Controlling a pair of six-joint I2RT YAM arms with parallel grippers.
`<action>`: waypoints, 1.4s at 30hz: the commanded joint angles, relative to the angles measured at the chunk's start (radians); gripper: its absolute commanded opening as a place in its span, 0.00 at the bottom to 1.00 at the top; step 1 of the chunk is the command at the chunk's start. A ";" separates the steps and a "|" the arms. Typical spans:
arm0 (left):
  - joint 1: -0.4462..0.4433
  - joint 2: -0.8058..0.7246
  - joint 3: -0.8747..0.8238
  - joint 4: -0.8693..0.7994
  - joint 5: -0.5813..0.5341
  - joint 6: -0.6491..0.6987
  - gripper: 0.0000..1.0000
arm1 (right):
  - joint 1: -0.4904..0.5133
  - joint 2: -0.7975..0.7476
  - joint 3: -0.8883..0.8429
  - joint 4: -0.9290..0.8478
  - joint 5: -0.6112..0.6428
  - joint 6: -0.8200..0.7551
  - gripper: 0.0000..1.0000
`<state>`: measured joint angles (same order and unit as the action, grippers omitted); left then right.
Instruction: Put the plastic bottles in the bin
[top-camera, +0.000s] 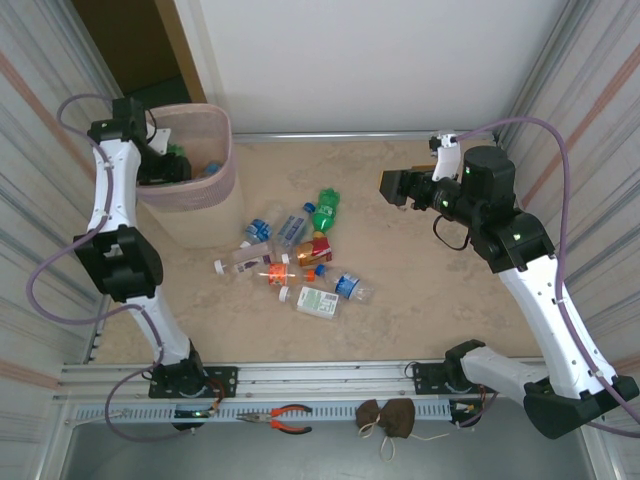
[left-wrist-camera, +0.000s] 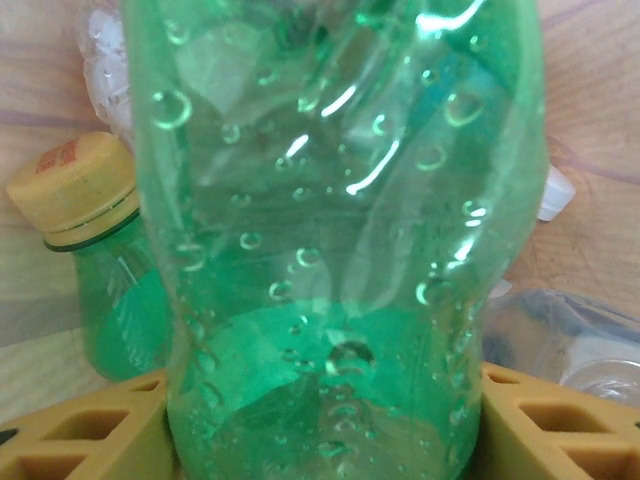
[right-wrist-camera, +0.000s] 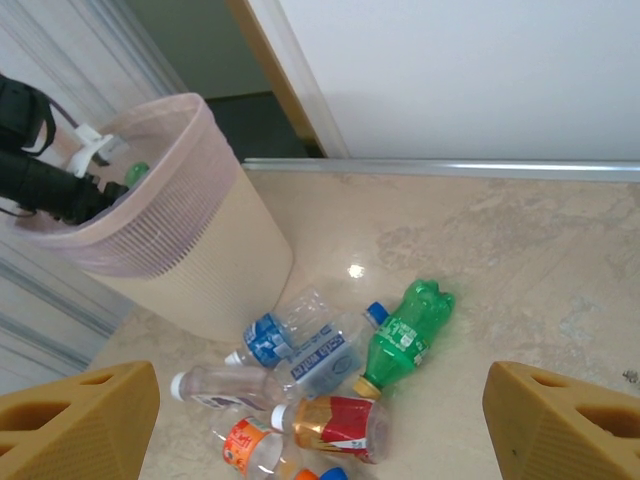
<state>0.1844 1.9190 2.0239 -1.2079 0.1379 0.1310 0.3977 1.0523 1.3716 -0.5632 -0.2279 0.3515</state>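
The pale-pink bin (top-camera: 205, 190) stands at the far left, and is also seen in the right wrist view (right-wrist-camera: 190, 250). My left gripper (top-camera: 165, 165) hangs over its rim. A green bottle (left-wrist-camera: 340, 250) sits between the yellow fingers (left-wrist-camera: 80, 430), which are opening to release it. Below it inside the bin lie another green bottle with a yellow cap (left-wrist-camera: 85, 200) and a clear one (left-wrist-camera: 580, 340). Several plastic bottles (top-camera: 295, 255) lie heaped on the floor right of the bin, among them a green one (right-wrist-camera: 405, 330) and a red-labelled one (right-wrist-camera: 340, 425). My right gripper (top-camera: 392, 187) hovers open and empty above and right of the heap.
Corrugated walls close in on both sides, with a white panel at the back. Red-handled pliers (top-camera: 285, 418) and a brown pouch (top-camera: 385, 415) lie on the rail by the arm bases. Bare floor stretches right of the heap.
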 joint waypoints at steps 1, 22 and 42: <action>0.007 -0.021 0.012 -0.018 0.021 -0.001 0.67 | -0.005 -0.021 -0.012 -0.005 0.008 0.003 0.83; 0.007 -0.221 -0.009 0.031 0.185 -0.048 0.77 | -0.002 0.066 0.003 -0.132 -0.017 0.011 0.80; 0.006 -0.482 -0.327 0.369 0.567 -0.268 0.77 | 0.362 0.422 0.040 -0.402 0.143 -0.148 0.71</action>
<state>0.1844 1.4769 1.7226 -0.9085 0.6296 -0.0872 0.6998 1.4326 1.3743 -0.8856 -0.1333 0.2634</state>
